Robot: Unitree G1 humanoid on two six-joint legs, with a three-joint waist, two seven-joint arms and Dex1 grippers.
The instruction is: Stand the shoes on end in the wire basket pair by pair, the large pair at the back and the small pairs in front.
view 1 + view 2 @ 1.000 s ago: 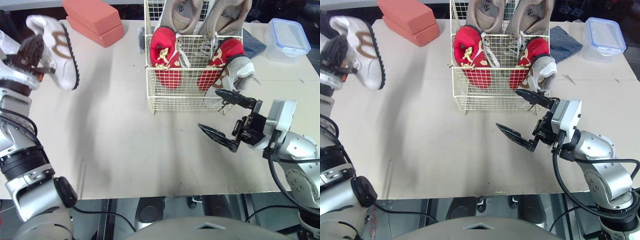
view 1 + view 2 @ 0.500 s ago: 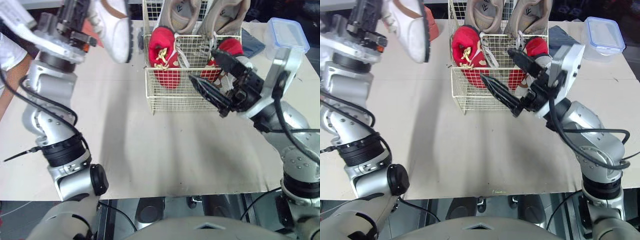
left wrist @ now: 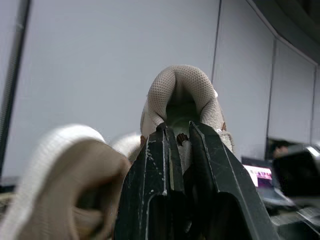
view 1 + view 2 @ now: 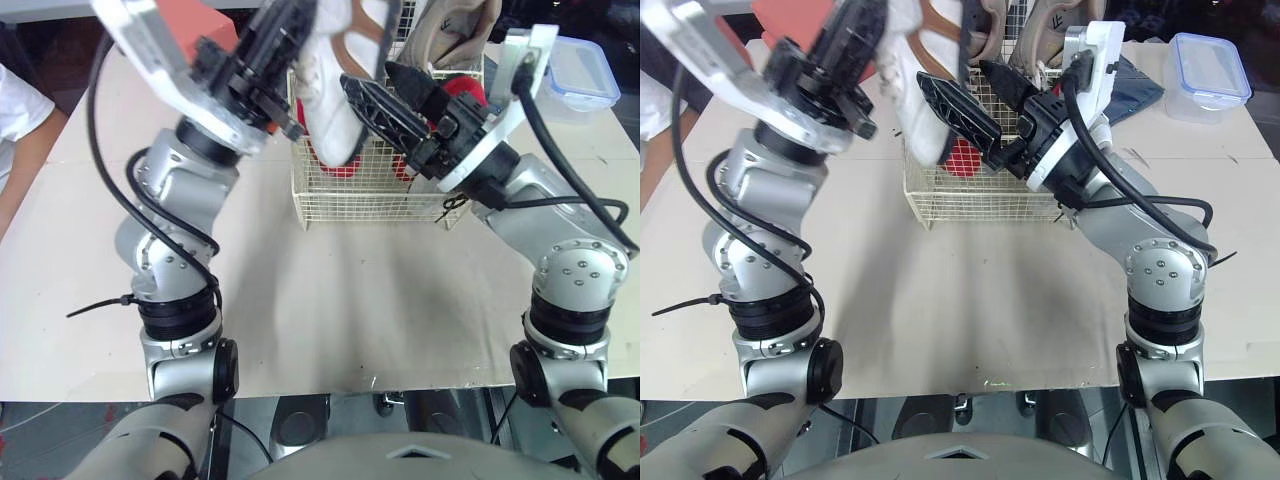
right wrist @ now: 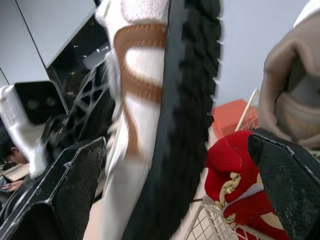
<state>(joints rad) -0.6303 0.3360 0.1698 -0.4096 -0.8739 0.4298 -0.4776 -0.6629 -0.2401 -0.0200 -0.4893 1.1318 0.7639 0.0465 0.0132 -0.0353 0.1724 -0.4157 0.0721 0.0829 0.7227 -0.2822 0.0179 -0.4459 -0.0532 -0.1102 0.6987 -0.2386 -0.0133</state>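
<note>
My left gripper (image 3: pixel 177 134) is shut on the tongue of a white shoe (image 4: pixel 335 90) with brown stripes and a black sole. It holds the shoe in the air over the front left of the wire basket (image 4: pixel 365 195). My right gripper (image 4: pixel 398 98) is open right beside the shoe, one finger on each side of its sole (image 5: pixel 185 100), and I cannot tell if they touch. In the basket, two red shoes (image 5: pixel 235 200) stand in front. Two large beige shoes (image 4: pixel 455 25) stand behind them.
An orange-red block (image 4: pixel 790 20) lies at the table's back left. A clear box with a blue lid (image 4: pixel 585 70) and a dark cloth (image 4: pixel 1130 85) sit at the back right. A person's white sleeve (image 4: pixel 20 115) shows at the left edge.
My left arm has swung the white shoe from the far left to above the basket. My right gripper has risen to the shoe, still open.
</note>
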